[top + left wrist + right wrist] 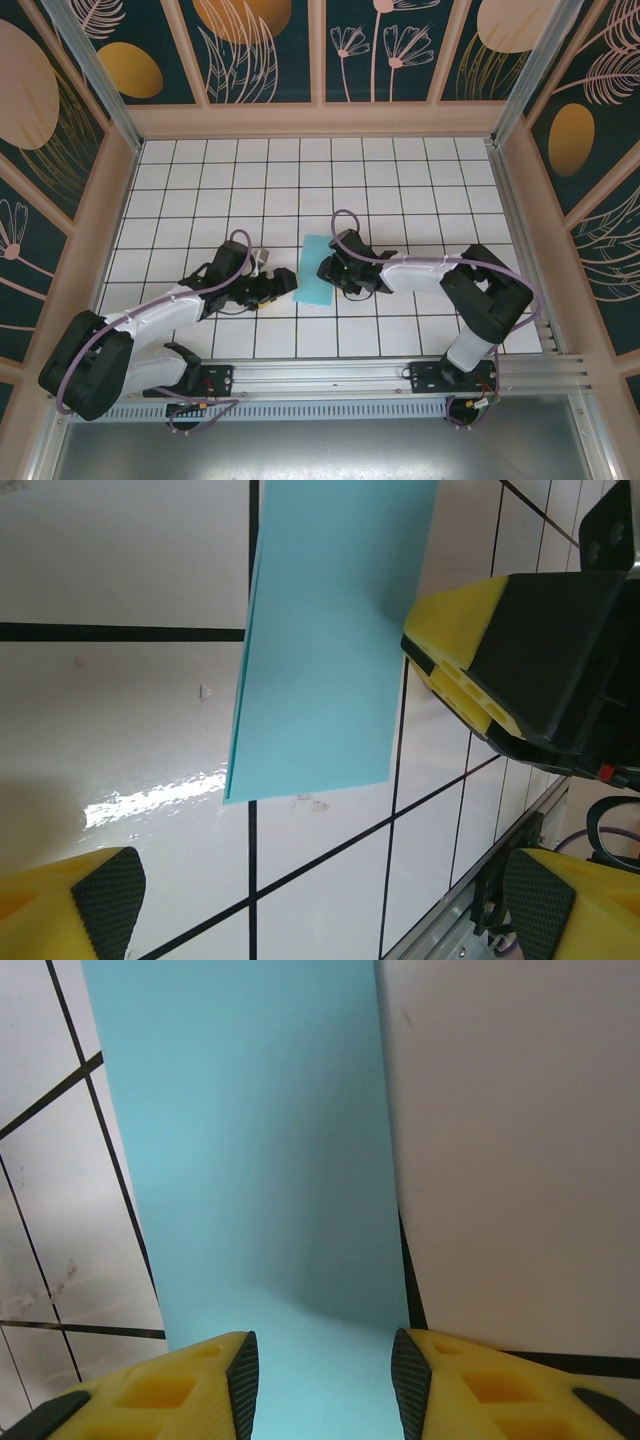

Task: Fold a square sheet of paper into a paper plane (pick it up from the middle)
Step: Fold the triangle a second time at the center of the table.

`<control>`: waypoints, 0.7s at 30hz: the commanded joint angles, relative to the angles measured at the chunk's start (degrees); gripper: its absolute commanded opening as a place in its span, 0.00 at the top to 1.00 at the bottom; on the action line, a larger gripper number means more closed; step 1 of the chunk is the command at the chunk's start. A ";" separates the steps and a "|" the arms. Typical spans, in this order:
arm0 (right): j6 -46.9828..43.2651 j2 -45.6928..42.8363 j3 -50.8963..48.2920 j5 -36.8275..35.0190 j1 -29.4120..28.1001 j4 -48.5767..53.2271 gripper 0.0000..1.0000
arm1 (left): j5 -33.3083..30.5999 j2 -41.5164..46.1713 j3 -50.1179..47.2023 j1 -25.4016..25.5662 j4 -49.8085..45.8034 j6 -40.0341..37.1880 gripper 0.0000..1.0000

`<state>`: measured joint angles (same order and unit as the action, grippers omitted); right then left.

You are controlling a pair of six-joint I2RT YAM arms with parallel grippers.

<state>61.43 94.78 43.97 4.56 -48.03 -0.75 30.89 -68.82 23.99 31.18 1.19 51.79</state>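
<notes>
Between the two claws, the folded light-blue sheet of paper [312, 272] lies flat on the tiled table [400, 180].
- Left gripper [320, 900]: jaws wide apart, just short of it.
- Right gripper [322, 1370]: jaws half apart, over its middle, near the right long side.

Paper looks feather-light, floppy and likely to slide. I'd pin it mid-sheet and pinch an edge.

A glossy white desk [400, 180], ruled into square tiles by thin black lines, is carrying one light-blue rectangle of thin paper [316, 271]. The paper is lying flat near the middle of the desk, its long sides running away from the near edge at a slight lean. Along one long side, two layers are showing, one just over the other. A silver metal rail [350, 372] is running along the desk's near edge.
</notes>
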 commanded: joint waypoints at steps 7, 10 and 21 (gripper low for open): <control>-4.45 -0.17 0.02 -0.58 1.10 1.09 0.59 | -1.63 -2.29 2.64 0.69 0.32 0.16 0.07; -6.24 -2.00 1.52 -0.62 1.01 0.67 0.59 | -1.64 -2.95 2.47 0.72 1.01 0.62 0.07; -7.08 3.36 2.91 0.46 1.87 0.36 0.61 | -1.65 -4.84 3.84 1.07 3.38 1.49 0.09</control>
<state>55.16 96.44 46.72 4.97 -46.68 -0.62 29.12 -72.62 26.22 31.73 2.79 52.45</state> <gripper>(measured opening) 0.389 0.917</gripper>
